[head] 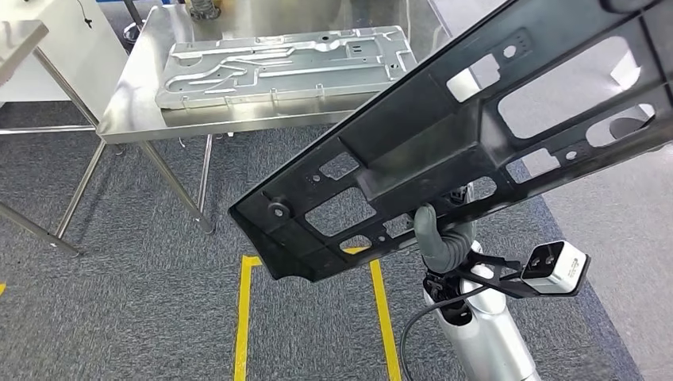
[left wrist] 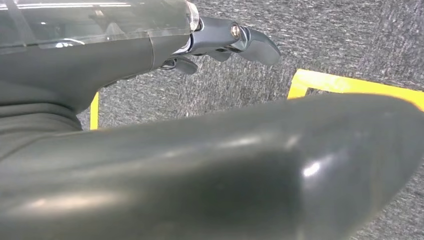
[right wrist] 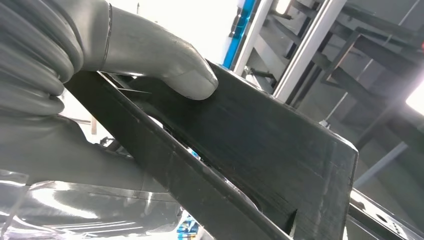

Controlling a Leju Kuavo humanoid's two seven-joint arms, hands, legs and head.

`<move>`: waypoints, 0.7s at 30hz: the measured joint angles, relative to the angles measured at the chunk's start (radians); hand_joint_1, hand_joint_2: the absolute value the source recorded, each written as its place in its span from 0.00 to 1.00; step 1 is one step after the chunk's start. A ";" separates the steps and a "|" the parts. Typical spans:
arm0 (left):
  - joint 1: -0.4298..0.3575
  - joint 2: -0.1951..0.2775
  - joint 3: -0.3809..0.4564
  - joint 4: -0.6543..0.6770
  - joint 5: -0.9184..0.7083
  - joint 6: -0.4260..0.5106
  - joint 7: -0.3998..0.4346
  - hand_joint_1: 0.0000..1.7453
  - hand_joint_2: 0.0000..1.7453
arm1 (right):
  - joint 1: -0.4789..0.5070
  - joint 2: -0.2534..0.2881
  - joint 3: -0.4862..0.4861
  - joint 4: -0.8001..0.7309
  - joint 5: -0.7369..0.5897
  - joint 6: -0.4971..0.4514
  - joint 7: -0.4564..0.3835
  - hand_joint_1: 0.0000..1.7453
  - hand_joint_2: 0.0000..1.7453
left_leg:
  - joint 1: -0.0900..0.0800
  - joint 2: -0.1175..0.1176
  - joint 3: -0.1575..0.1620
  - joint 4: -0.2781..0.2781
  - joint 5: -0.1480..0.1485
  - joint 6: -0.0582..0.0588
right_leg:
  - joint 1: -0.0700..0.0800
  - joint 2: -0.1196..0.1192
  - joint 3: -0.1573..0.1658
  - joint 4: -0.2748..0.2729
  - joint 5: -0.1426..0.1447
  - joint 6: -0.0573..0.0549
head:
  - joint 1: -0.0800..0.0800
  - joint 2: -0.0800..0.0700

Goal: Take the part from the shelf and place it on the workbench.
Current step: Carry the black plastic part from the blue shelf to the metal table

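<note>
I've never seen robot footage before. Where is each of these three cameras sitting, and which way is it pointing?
Head view: high on the body, looking down at the black part, steel workbench, right hand.
Left wrist view: behind the left hand, facing carpet and yellow floor tape.
Right wrist view: behind the right hand, gripping the black part.
Head and right wrist views share that part and hand.

Black part [head: 444, 151] (yellow floor tape [head: 242, 317])

- Head view: evenly lit, sharp; glare on steel workbench [head: 143, 111], upper left.
- Left wrist view: near thumb [left wrist: 210, 170] blurred, carrying highlights.
- Right wrist view: background overexposed, upper centre.
</note>
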 joint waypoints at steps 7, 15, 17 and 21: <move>-0.001 0.002 0.002 0.000 0.000 0.000 -0.003 0.00 0.00 | -0.010 0.003 0.000 0.006 -0.003 0.002 0.000 1.00 1.00 | -0.012 0.000 0.134 -0.266 0.119 0.034 | 0.012 0.003 0.012 0.001 -0.012 0.010 | 0.000 0.000; -0.001 0.000 0.003 0.000 0.000 0.000 -0.008 0.00 0.00 | -0.019 0.004 0.003 0.009 -0.004 0.002 0.000 1.00 1.00 | -0.002 0.002 0.153 -0.293 0.121 0.056 | -0.001 0.001 -0.121 0.251 -0.123 0.053 | 0.000 0.000; 0.001 0.000 0.003 0.000 0.000 0.000 -0.008 0.00 0.00 | -0.018 0.004 0.004 0.012 -0.004 0.001 0.000 1.00 1.00 | 0.000 0.002 0.158 -0.292 0.116 0.054 | -0.007 0.000 -0.143 0.267 -0.098 0.059 | 0.000 0.000; 0.001 -0.002 0.003 0.000 0.000 0.000 -0.009 0.00 0.00 | -0.019 0.004 0.005 0.014 -0.005 -0.001 0.000 1.00 1.00 | 0.000 -0.001 0.174 -0.282 0.095 0.035 | -0.013 -0.002 -0.043 0.034 0.024 0.056 | 0.000 0.000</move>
